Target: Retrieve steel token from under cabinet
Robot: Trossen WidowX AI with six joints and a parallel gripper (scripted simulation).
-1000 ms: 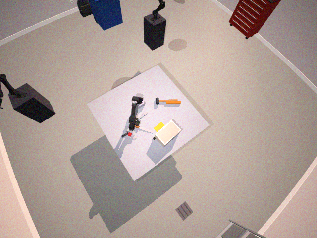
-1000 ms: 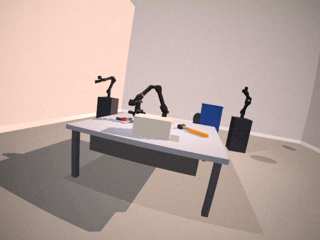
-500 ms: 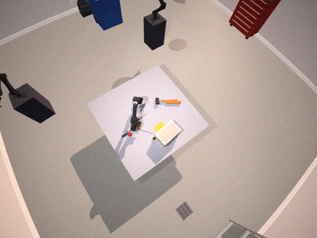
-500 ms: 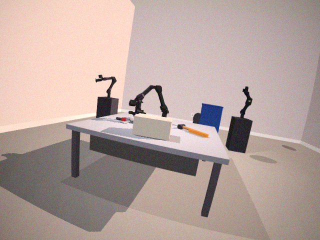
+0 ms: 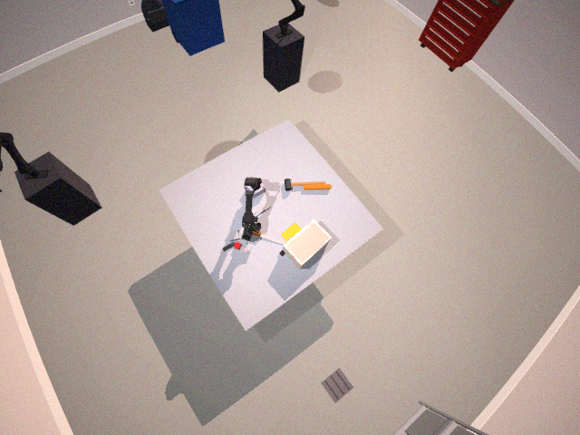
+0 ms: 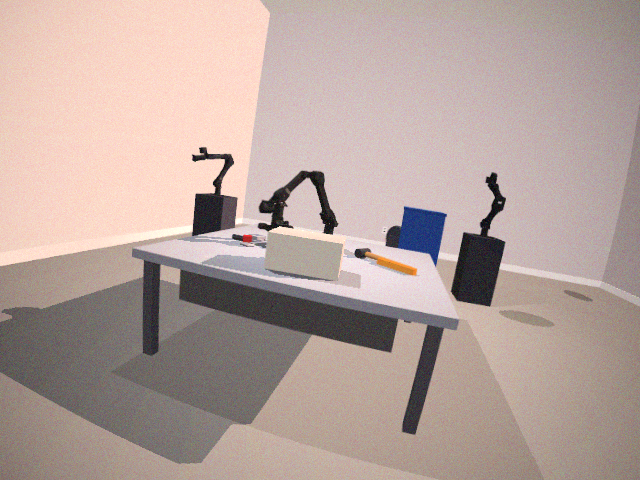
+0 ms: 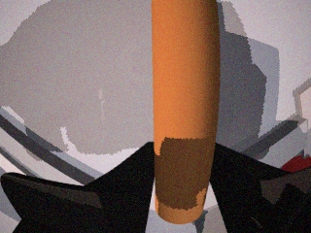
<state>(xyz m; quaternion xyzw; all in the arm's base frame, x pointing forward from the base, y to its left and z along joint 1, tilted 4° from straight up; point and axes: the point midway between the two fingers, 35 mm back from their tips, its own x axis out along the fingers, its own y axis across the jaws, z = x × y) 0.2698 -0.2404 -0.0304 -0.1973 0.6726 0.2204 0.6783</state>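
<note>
The black two-finger end effector [image 5: 251,231] [image 6: 276,225] [image 7: 185,162] is partly open, its fingers closed on a smooth orange cylindrical handle [image 5: 256,233] [image 7: 186,73]. A thin pale rod [image 5: 271,241] reaches from near the handle toward the cream rectangular cabinet [image 5: 306,243] [image 6: 305,254]; whether its tip touches cannot be determined. The cabinet stands on the pale grey counter [image 5: 210,187] [image 6: 382,295], with the flat yellow marked area [image 5: 291,231] directly beside it. The flat steel token cannot be located in these views. A hammer with black head and orange handle [image 5: 287,184] [image 6: 362,253] lies well apart from the cabinet. A small red block [image 5: 237,245] [image 6: 247,238] sits near the end effector.
</note>
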